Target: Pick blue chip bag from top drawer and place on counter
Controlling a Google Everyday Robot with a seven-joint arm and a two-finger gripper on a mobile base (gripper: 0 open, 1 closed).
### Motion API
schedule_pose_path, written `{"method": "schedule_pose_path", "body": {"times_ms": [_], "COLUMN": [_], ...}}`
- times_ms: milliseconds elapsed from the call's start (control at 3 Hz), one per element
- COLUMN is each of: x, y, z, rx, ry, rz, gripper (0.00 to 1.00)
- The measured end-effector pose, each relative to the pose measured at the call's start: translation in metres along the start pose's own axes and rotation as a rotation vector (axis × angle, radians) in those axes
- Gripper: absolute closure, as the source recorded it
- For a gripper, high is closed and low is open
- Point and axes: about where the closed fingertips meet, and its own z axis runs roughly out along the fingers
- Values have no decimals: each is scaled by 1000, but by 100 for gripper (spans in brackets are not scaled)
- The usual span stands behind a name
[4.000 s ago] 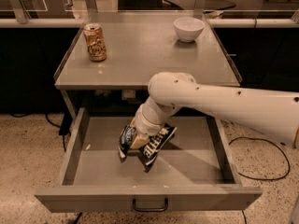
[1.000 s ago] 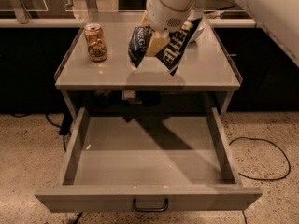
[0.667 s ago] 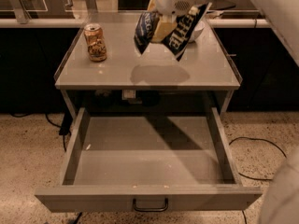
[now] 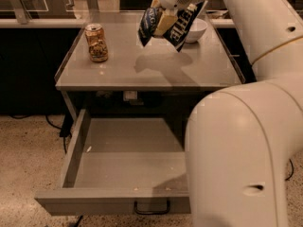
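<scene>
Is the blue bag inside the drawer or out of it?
Out. The pincer, up over the counter, holds the bag in the air, well above the open drawer.

Crinkled glossy foil blue chip bag (image 4: pixel 182 26) in plastic gripper (image 4: pixel 165 19) above smooth metal counter (image 4: pixel 142 72)

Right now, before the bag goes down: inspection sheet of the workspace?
Surface: counter, grey, bag's shadow on it.
Job's things: blue chip bag held above the counter, not touching; top drawer open, right part hidden by the arm.
Clutter: tan can upright, left; white bowl, back right.
Gripper: gripper over the counter's back, shut on the bag.
Cables: dark cable on the floor left of the drawer.
Surroundings: speckled floor.
</scene>
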Motion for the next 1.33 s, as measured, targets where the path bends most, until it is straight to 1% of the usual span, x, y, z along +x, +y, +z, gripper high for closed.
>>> {"method": "schedule_pose_path", "body": {"times_ms": [333, 667, 1000, 1333], "x": [3, 4, 4, 3], "y": [-11, -13, -7, -2], "z": [23, 45, 62, 79], "rx": [4, -6, -33, -70], "ry": [-118, -204, -267, -299], "rz": [-13, -16, -7, 10], "gripper": [100, 100, 100, 100]}}
